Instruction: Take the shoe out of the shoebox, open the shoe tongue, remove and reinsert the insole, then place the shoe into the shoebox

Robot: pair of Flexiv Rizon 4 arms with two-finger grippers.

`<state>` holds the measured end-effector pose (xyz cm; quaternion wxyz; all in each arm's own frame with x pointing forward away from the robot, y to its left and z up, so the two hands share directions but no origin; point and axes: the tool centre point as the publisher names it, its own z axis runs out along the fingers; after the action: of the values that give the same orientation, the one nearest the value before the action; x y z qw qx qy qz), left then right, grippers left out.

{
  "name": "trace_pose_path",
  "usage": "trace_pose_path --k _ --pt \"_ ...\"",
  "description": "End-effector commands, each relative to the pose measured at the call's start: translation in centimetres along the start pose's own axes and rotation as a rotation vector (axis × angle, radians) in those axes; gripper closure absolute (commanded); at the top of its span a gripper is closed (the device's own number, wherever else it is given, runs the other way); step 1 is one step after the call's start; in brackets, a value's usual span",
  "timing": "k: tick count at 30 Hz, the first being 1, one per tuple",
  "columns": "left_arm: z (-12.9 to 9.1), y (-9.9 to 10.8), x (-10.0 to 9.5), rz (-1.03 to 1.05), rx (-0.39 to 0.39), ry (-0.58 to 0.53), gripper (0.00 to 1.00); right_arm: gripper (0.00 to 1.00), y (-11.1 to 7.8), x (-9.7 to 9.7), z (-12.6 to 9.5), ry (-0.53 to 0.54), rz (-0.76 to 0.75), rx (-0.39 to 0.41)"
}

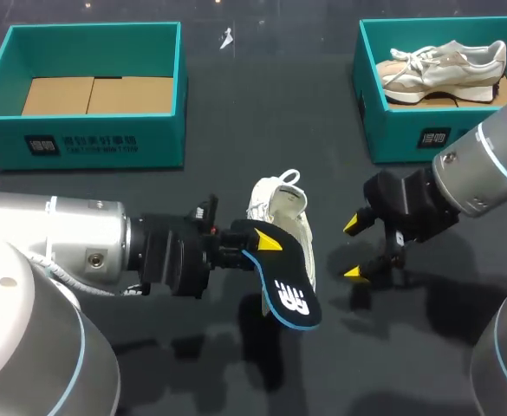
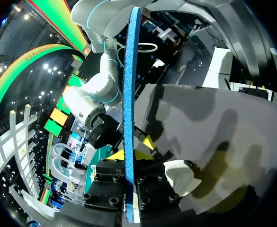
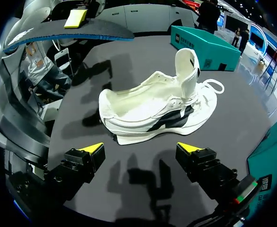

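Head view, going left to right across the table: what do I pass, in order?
In order: left shoebox → left gripper → white shoe → right gripper → right shoebox holding a second shoe. The insole in the left gripper overlaps the white shoe, so it is left out.

Wht print on L shoebox point(image 1: 80, 143), R shoebox point(image 1: 409, 132): illegible; insole point(image 1: 281, 279): NB logo.

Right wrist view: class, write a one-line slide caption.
Open right gripper faces the white shoe, tongue raised, with the removed insole held aloft beyond it.
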<state>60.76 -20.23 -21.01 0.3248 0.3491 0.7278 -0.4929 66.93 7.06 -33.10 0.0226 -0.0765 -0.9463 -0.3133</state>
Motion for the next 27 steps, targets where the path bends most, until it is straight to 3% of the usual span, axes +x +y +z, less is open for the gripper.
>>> trace_pose_path --k 1,27 --pt "1.3 0.0 0.8 0.004 -0.023 -0.023 1.0 0.0 0.5 -0.5 1.9 -0.007 0.014 0.025" --pt "1.0 1.7 1.9 -0.064 -0.047 -0.031 1.0 0.0 1.4 0.8 3.8 -0.067 0.021 0.063"
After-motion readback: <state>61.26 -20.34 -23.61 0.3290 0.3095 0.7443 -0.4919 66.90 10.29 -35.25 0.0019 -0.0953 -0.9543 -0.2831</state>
